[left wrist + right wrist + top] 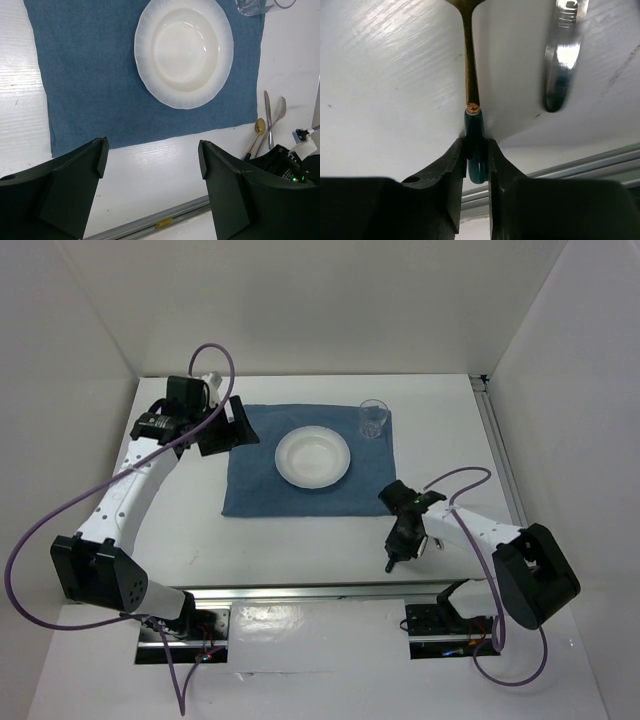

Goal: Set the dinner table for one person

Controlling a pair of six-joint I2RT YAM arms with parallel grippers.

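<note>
1 smooth white dinner table (300,550) with metal rail (500,455); right hand (476,147) pinches the teal-handled spoon (469,65), left hand (152,155) wide

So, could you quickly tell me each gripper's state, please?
Left gripper: open, empty.
Right gripper: shut on the spoon handle.

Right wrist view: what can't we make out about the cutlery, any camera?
Right wrist: the head of the gold utensil and most of the silver utensil are cut off by the top edge.
Top external: the utensils are too small, partly hidden under the right gripper.
Left wrist: utensil handles vanish behind the right gripper; the glass is cut by the top edge.
</note>
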